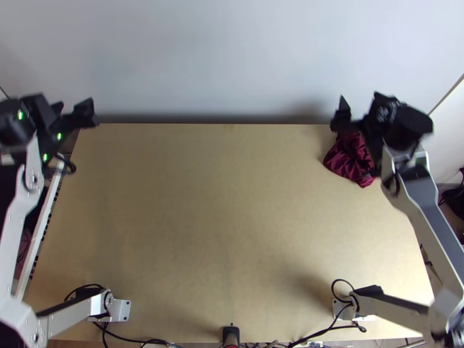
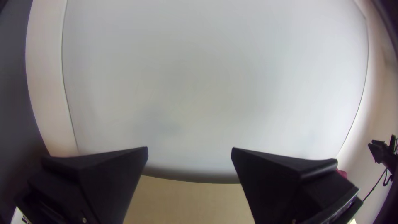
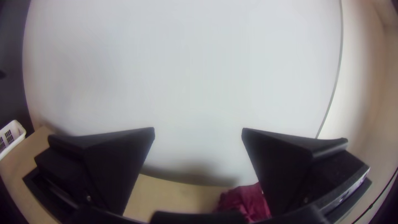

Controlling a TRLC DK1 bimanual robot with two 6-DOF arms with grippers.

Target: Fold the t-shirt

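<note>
the crumpled dark-red cloth t-shirt lies near the light wooden table's far right corner, folding seemingly unstarted. the left black gripper and right black gripper both stand spread, empty. i'd drag it central and flatten it next, though i can't tell collar from hem.

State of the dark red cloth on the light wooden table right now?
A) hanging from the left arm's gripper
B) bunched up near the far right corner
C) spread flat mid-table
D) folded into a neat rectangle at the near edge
B: the dark red cloth lies in a crumpled heap on the light wooden table, near its far right corner.
</note>
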